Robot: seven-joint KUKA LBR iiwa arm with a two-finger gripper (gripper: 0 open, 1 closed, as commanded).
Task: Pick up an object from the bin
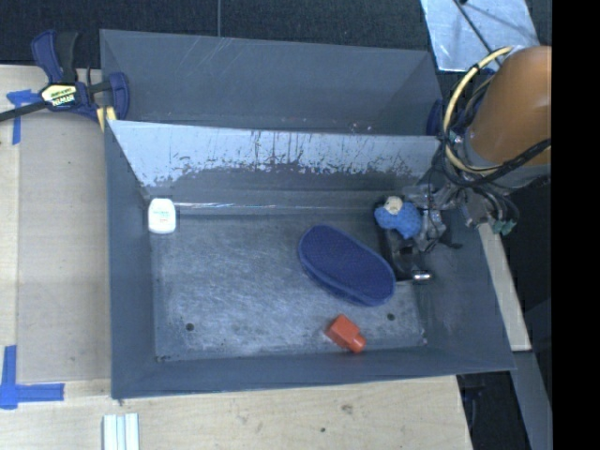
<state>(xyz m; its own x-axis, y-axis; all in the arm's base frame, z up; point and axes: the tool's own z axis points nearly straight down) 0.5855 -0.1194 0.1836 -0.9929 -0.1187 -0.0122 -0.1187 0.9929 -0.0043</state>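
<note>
Hanging at right edge of bin (127, 298): gripper (411, 266); whether spread or pressed together cannot be told.
Blue toy (397, 217): seen just beside gripper, back right corner.
Blue oval case (346, 264): laid mid-floor.

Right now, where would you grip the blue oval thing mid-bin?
Likely across its narrow middle, straight down from above: the blue oval thing lies flat, long axis running upper left to lower right.

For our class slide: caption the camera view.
Gripper at the bin's right side, beside a small blue toy and blue oval pad.
</note>
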